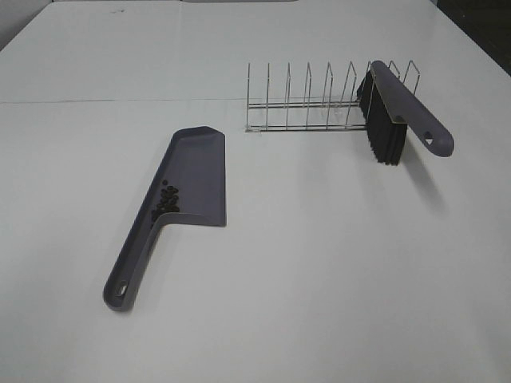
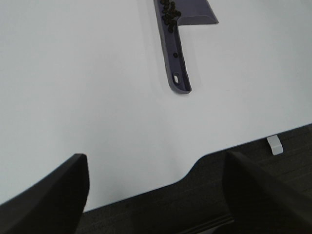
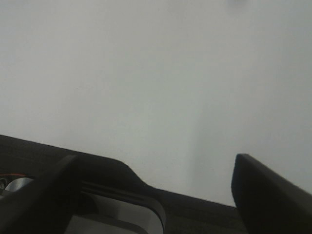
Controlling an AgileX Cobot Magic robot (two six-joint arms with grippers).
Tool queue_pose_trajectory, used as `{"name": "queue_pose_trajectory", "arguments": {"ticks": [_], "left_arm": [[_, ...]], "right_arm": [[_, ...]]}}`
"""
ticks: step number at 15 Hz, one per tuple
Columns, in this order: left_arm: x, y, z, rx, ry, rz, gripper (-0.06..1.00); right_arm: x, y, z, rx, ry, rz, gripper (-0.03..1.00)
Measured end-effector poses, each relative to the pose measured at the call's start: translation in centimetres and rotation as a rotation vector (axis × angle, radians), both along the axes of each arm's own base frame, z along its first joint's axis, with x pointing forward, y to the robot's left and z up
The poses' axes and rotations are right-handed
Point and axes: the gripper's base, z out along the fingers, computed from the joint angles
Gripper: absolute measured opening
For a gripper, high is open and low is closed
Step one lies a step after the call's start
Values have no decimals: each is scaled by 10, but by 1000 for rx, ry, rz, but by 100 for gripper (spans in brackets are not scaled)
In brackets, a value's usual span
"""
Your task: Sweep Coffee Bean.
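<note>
A grey dustpan [image 1: 192,175] lies on the white table, left of centre, handle toward the front. The coffee beans [image 1: 167,200] sit in a dark cluster inside the pan near the handle; they also show in the left wrist view [image 2: 169,12] on the dustpan [image 2: 178,58]. A grey brush [image 1: 407,108] with black bristles [image 1: 379,120] rests in the wire rack [image 1: 311,100]. Neither gripper shows in the exterior high view. My left gripper [image 2: 156,195] is open and empty over the table's front edge, far from the dustpan handle. My right gripper [image 3: 156,195] is open and empty over bare table.
The wire rack stands at the back right with several upright dividers. The table's front edge [image 2: 161,183] curves inward below the left gripper, with dark floor beyond. A small white clip [image 2: 274,145] sits at that edge.
</note>
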Motion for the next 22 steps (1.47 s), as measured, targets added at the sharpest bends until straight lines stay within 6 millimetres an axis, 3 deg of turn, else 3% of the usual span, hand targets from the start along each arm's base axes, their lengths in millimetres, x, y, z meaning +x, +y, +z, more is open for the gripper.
{"name": "queue_pose_trajectory", "arguments": {"ticks": [1, 6, 9, 22], "left_arm": [[-15, 7, -3, -26, -91, -19, 69], [-34, 10, 0, -29, -267, -150, 69], [-32, 5, -5, -30, -310, -208, 69], [-31, 5, -5, 6, -333, -236, 69]], "right_arm": [[-33, -5, -9, 4, -107, 17, 71], [-90, -12, -5, 31, -448, 42, 71], [-113, -15, -4, 32, -598, 60, 71], [-116, -13, -4, 38, -616, 95, 71]]}}
